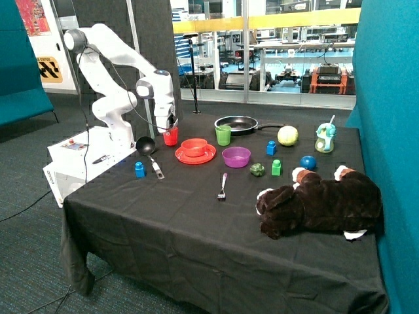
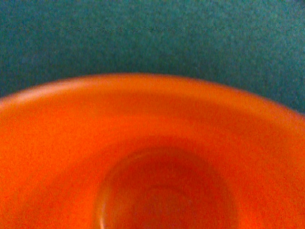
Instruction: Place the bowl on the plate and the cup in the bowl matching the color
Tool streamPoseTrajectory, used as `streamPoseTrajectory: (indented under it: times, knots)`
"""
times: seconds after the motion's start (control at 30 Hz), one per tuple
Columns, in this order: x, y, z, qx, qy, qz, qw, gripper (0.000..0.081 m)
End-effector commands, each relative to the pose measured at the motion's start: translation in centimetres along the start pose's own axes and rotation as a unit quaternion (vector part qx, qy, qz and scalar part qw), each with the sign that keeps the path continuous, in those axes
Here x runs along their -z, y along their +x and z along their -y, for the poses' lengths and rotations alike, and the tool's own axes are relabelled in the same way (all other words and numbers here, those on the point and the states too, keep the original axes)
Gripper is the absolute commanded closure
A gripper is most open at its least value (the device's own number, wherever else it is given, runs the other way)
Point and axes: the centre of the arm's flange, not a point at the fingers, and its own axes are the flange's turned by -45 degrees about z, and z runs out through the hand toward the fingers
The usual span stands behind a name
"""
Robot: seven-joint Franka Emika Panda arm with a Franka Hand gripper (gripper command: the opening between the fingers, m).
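Bowl on plate; cup step in hand

The red-orange bowl [image 1: 194,147] already sits on the plate [image 1: 195,157], so the cup [image 1: 170,136] seems the step in hand: the hand [image 1: 169,128] is right at its rim, just beside the plate on the arm's side of the tabletop [image 1: 196,222]. Whether the hand has closed on the cup I cannot tell. Next likely calls for lifting it over the bowl. Wrist view looks into the cup's glossy orange-red inside

Legible text — little. Small sign [image 1: 237,38] behind the glass: "32". Yellow-and-black striped sign [image 1: 50,69] on the wall behind the arm — lettering too small to read (likewise the red poster [image 1: 33,16] above it).
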Motion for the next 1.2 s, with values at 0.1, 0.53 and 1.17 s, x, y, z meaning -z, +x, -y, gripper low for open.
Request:
streamPoseTrajectory:
  times: [0.1, 0.53, 1.17]
  knots:
    - [2.0, 1.5, -0.3, 0.008, 0.00068, 0.0016, 1.0, 0.0808]
    - [5.6, 6.3, -1.0, 0.018, 0.00069, 0.0016, 0.9998, 0.0808]
    - [10.1, 14.2, -7.3, -0.1, 0.0005, 0.0016, 0.995, 0.0808]
